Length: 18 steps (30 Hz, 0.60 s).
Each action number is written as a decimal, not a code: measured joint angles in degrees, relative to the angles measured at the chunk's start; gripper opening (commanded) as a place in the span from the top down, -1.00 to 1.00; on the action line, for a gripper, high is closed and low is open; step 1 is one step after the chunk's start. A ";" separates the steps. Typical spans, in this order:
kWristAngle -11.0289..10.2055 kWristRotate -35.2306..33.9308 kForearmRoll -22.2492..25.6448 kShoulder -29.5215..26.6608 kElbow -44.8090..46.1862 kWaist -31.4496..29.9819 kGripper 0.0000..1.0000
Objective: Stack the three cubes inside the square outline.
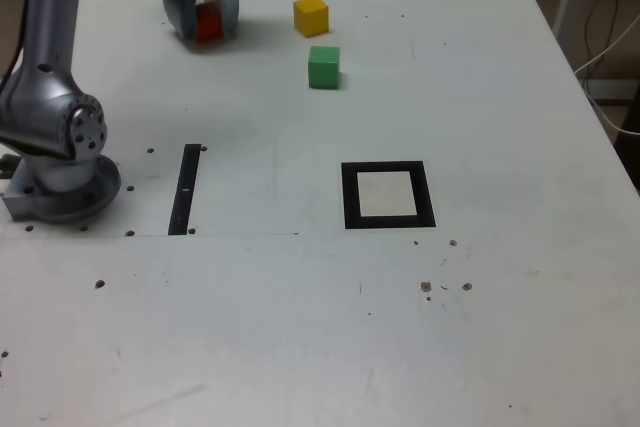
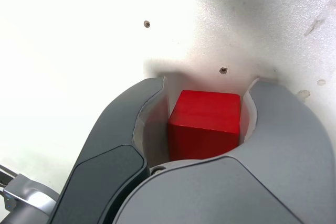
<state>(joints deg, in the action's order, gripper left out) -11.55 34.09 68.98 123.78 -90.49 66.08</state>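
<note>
My gripper is down on the white table at the far left of the exterior view, shut on the red cube. The wrist view shows that red cube pressed between the two dark grey jaws, resting on the table. To the exterior view's right of it sit the yellow cube and, slightly nearer, the green cube, both apart from the gripper. The square outline, a thick black border with a pale centre, lies nearer the front, with nothing inside it.
The arm's silver base stands at the exterior view's left edge. A thin black strip lies beside it. Small screw holes dot the table. The table's right edge borders cables on the floor.
</note>
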 measured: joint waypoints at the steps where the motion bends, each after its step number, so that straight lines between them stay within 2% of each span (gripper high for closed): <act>1: 0.04 0.00 0.06 -0.05 0.00 0.00 0.38; 11: 1.34 0.10 1.07 -3.05 0.10 -2.16 0.38; 18: 3.60 0.12 1.74 -7.82 1.60 -7.03 0.38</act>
<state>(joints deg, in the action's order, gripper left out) -7.95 34.20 70.73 115.96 -88.89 59.05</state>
